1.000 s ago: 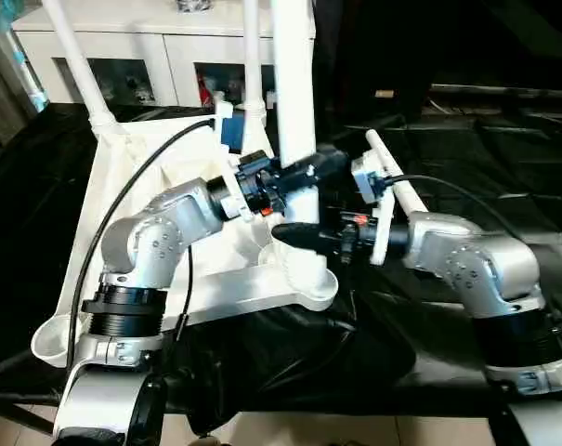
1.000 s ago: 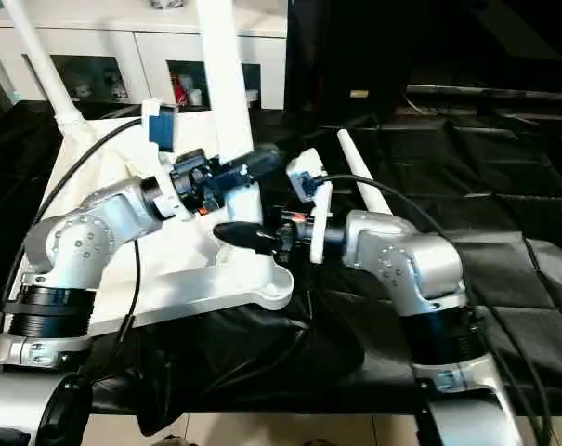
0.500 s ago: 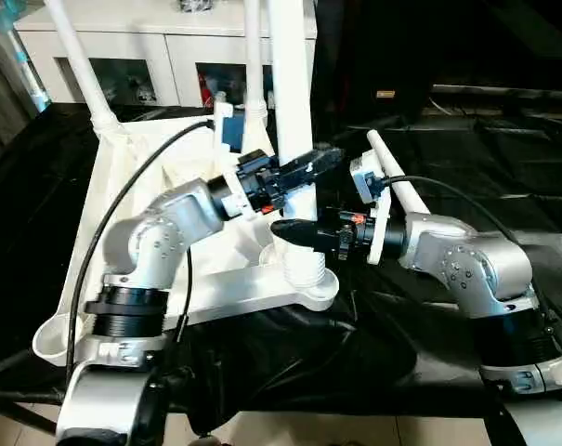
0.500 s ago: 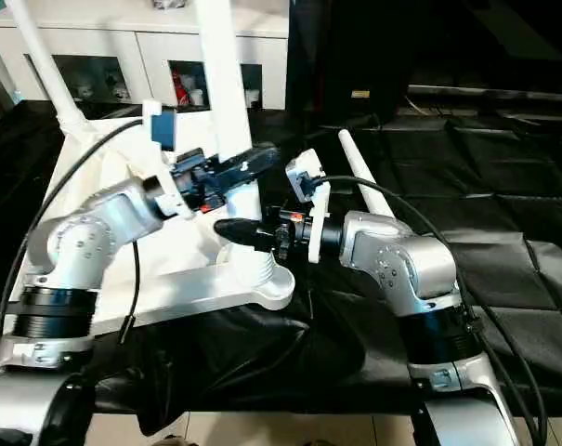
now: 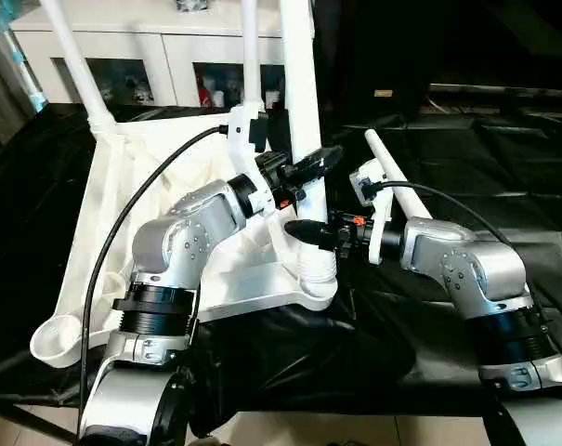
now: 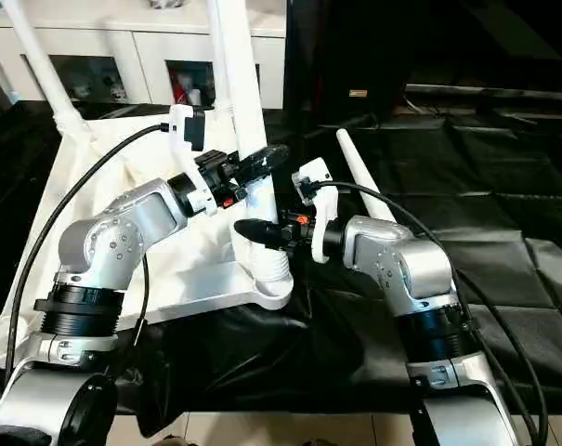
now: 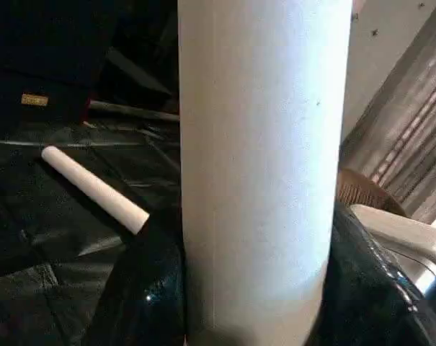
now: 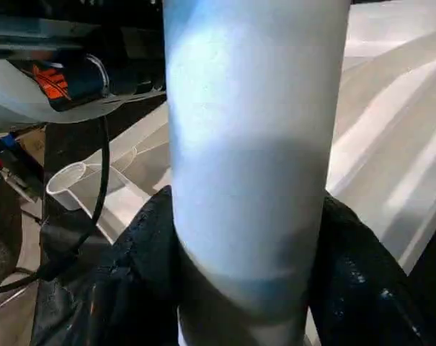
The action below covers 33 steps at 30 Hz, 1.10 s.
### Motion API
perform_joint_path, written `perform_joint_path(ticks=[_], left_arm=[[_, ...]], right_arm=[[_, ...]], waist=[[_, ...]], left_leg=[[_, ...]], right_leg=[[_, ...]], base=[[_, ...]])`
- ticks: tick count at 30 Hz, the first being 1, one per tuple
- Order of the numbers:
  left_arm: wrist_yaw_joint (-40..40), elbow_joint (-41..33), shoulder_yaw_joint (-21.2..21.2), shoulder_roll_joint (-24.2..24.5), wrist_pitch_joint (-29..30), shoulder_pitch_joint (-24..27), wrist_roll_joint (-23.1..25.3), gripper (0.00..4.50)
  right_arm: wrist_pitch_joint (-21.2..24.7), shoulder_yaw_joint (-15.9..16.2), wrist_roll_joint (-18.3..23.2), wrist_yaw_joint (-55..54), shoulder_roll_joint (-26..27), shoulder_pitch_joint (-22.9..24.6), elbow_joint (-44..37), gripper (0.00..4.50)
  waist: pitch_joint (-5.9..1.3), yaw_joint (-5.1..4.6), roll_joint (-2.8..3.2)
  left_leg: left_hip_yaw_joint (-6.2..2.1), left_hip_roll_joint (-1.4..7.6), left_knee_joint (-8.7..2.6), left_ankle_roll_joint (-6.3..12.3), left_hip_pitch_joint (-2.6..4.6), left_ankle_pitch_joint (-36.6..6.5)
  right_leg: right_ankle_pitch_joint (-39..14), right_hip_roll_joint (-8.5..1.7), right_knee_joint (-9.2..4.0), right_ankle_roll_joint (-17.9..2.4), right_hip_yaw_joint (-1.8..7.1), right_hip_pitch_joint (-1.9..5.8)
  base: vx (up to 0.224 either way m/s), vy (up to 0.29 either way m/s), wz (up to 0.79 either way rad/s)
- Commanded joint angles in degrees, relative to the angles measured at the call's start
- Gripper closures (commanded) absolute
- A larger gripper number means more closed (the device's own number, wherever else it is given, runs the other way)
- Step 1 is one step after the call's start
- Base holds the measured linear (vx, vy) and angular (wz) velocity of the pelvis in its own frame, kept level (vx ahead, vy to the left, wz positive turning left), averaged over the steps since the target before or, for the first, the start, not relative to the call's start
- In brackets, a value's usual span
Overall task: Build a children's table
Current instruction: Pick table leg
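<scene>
Leg in hand: the upright tube leg (image 5: 301, 102) now leans a little, top toward the cabinet side, as it did a second ago; its threaded foot (image 5: 315, 266) now shows bare above the corner socket (image 5: 308, 293).

Left gripper (image 5: 310, 165): sits about as high up the leg as before, forearm swung in closer to the leg, wrist turned, fingers each side of the tube.

Right gripper (image 5: 306, 231): elbow more bent, fingers at the leg just above the thread, slightly lower toward the socket.
</scene>
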Motion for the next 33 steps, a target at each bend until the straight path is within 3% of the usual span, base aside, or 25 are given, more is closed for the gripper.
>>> perform_joint_path(ticks=[1,6,9,14,18,33], left_arm=[[-0.01,-1.09,-0.63,-0.45,-0.59,-1.26,-0.16,2.61],[-0.02,-1.0,-0.75,-0.5,-0.94,-1.57,0.2,2.64],[-0.22,-0.95,-0.87,-0.42,-1.0,-1.74,0.28,2.64],[-2.25,-1.34,-2.47,0.89,-0.24,-2.38,0.63,2.64],[-3.24,-1.32,-3.07,1.27,-0.17,-2.59,0.72,2.64],[-6.13,-1.42,-4.81,2.47,-0.11,-2.78,0.51,2.64]], right_arm=[[-1.05,0.66,-1.44,-0.21,-0.25,-1.39,0.28,2.61],[-1.29,0.6,-1.81,-0.47,-0.34,-1.68,0.64,2.62],[-0.68,0.36,-1.34,-0.19,-0.46,-1.9,0.89,1.89],[-0.13,1.38,-2.49,1.79,-2.89,-2.56,1.48,1.62],[0.71,2.75,-2.82,4.29,-5.02,-2.27,0.96,1.62],[2.59,2.91,-1.85,5.74,-5.81,-1.91,0.95,1.62]], waist=[[-4.7,0.28,-0.63],[-4.81,0.23,-0.76],[-4.81,0.23,-0.79],[-4.79,0.34,-0.62],[-4.84,0.44,-0.73],[-4.78,0.27,-0.62]], left_leg=[[0.23,0.38,-3.59,1.55,0.59,-9.26],[0.22,0.37,-3.56,1.72,0.57,-8.66],[0.26,0.33,-3.5,1.9,0.54,-8.44],[0.23,0.4,-3.52,1.85,0.62,-8.69],[0.23,0.36,-3.43,2.02,0.49,-8.21],[0.18,0.37,-3.45,1.64,0.56,-9.37]], right_leg=[[-14.71,-2.21,-3.93,-10.4,1.78,3.81],[-13.59,-2.15,-3.76,-10.53,1.8,3.87],[-13.34,-2.15,-3.75,-10.69,1.81,3.89],[-13.35,-2.11,-3.73,-10.68,1.8,3.83],[-12.18,-2.16,-3.61,-11.08,1.86,4.02],[-13.97,-2.14,-3.75,-11.14,1.8,3.93]], base=[[0.0,0.0,0.0],[0.0,0.0,0.0],[0.0,0.0,0.0],[0.0,0.0,0.0],[0.0,0.0,0.0],[0.0,0.0,0.0]])
